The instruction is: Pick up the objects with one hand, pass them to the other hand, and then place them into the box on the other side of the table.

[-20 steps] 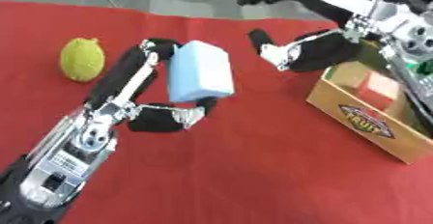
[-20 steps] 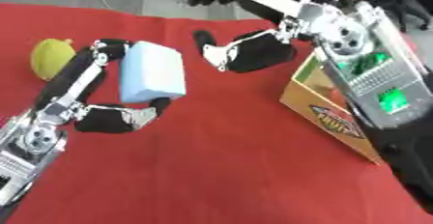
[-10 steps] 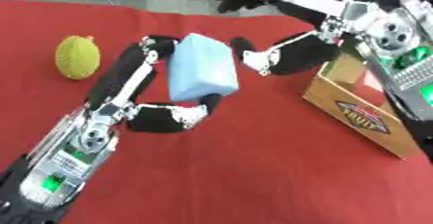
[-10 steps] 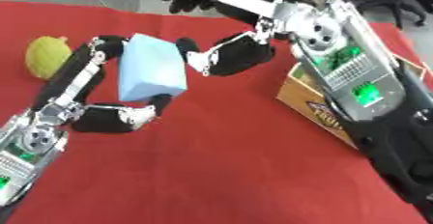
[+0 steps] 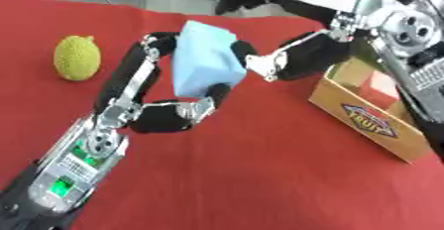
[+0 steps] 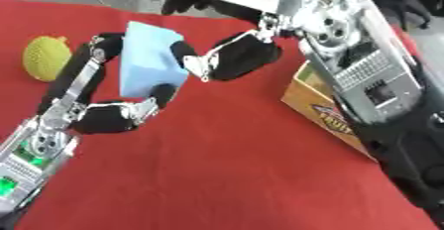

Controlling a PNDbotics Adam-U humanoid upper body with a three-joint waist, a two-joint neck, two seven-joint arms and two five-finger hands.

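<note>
The pale blue, soft-looking rectangular block (image 5: 204,60) is up off the red cloth-covered table (image 5: 260,174), pinched in my left hand (image 5: 160,112): fingers run up its far-left face and my thumb presses its lower right corner. My right hand (image 5: 299,58) is right beside it on the other side, thumb against the block's right side and fingers stretched out clear of it, so it looks to be touching but I judge it has not yet taken the weight. To do this handover well, I should let my right hand wrap around the free upper half, clear of my left thumb, and only then relax my left fingers, so the block does not tip or drop between us. The brown cardboard fruit box (image 5: 368,117) lies beyond my right hand, near it, already holding something reddish. A yellow-green bumpy round fruit (image 5: 76,57) rests on the cloth outside my left hand, well apart from the block.
</note>
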